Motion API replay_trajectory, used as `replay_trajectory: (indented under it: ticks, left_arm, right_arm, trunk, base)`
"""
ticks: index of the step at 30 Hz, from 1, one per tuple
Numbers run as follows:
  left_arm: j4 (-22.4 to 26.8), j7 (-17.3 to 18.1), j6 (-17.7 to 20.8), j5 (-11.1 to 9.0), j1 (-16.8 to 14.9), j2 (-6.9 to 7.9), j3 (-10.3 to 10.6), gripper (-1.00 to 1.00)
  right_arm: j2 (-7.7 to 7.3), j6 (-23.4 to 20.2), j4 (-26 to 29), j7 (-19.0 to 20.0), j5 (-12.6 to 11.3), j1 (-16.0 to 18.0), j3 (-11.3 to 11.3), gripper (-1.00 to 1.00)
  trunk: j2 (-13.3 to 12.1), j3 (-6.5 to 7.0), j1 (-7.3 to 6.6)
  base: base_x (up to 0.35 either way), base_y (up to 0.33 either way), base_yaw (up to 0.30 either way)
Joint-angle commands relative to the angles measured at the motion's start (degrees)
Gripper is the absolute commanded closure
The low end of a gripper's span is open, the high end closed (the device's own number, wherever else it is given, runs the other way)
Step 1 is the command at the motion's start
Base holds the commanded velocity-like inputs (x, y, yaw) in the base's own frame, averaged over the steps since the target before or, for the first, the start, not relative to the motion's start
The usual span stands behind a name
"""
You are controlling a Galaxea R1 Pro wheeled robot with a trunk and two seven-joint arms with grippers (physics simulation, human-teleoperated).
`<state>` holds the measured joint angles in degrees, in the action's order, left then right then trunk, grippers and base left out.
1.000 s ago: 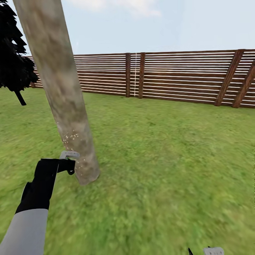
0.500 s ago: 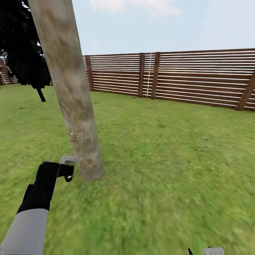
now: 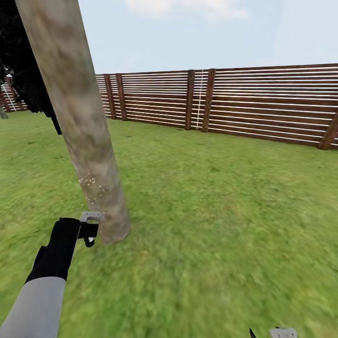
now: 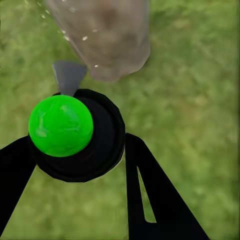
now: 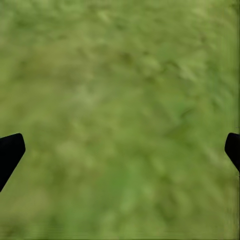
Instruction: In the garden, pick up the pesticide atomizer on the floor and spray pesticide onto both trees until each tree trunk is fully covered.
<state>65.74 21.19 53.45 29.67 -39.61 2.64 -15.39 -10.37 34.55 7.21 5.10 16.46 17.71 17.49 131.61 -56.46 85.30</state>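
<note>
The left gripper (image 4: 75,165) had its fingers clamped on the pesticide atomizer (image 4: 75,135), a small, light, stiff and probably smooth bottle best held around its body, nozzle just beside the tree trunk (image 3: 89,155).

Head and left wrist toward trunk (image 3: 80,126)

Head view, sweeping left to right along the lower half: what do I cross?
Left gripper holding the pesticide atomizer → base of the tree trunk → open lawn → right gripper at the bottom edge.
</note>
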Motion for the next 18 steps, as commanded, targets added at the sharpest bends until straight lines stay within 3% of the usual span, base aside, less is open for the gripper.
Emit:
replay_trajectory:
  ticks: [1, 15, 18]
  left_arm:
    - [0.0, -0.01, -0.01, 0.03, 0.01, 0.0, -0.04, 1.0]
    - [-2.86, -0.19, -0.18, 0.21, 0.0, 0.09, -0.58, 1.0]
    - [-2.87, -0.19, -0.19, 0.15, 0.0, 0.09, -0.6, 1.0]
  right_arm:
    - [0.0, 0.0, 0.0, 0.0, -0.01, 0.0, 0.0, -1.0]
    - [0.0, 0.0, 0.0, 0.02, 0.01, 0.0, 0.0, -1.0]
    - [0.0, 0.0, 0.0, 0.02, -0.01, 0.03, 0.0, -1.0]
  trunk:
    - [0.0, 0.0, 0.0]
    - [0.0, 0.0, 0.0]
    - [0.0, 0.0, 0.0]
  base:
    - [0.147, -0.268, 0.233]
    - [0.158, -0.259, 0.275]
    - [0.158, -0.245, 0.128]
